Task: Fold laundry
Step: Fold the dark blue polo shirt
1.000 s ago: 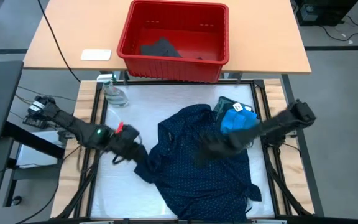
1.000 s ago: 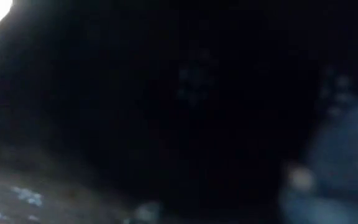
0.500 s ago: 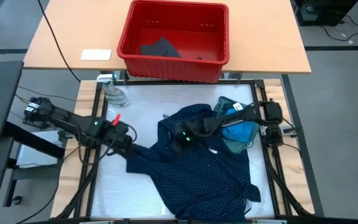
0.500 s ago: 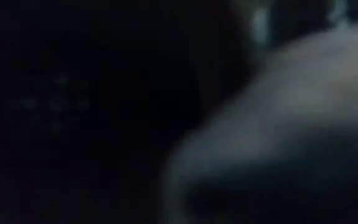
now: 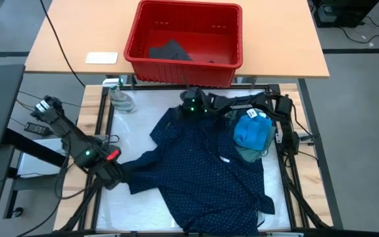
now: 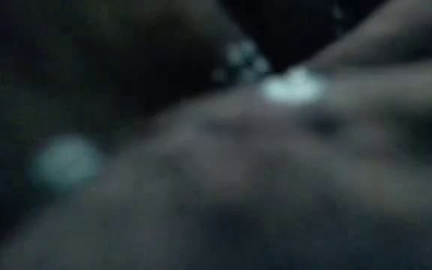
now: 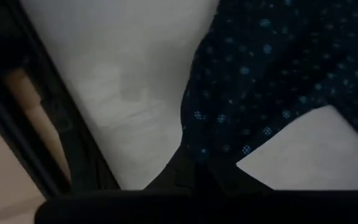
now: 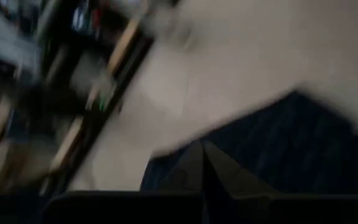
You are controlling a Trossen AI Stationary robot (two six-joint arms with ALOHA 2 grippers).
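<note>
White table (image 5: 133, 125) – both tools pinched shut on navy dotted piece (image 5: 202, 164)

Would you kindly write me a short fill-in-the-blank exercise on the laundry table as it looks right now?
1. The left claw is shut on a corner of the ____ dotted garment.
2. The bin behind the table is ____ in colour.
3. The bright blue garment lies nearer the ____ arm's side.
4. The right claw grips the dotted garment's edge nearest the ____.

Missing words: navy; red; right; bin
</note>
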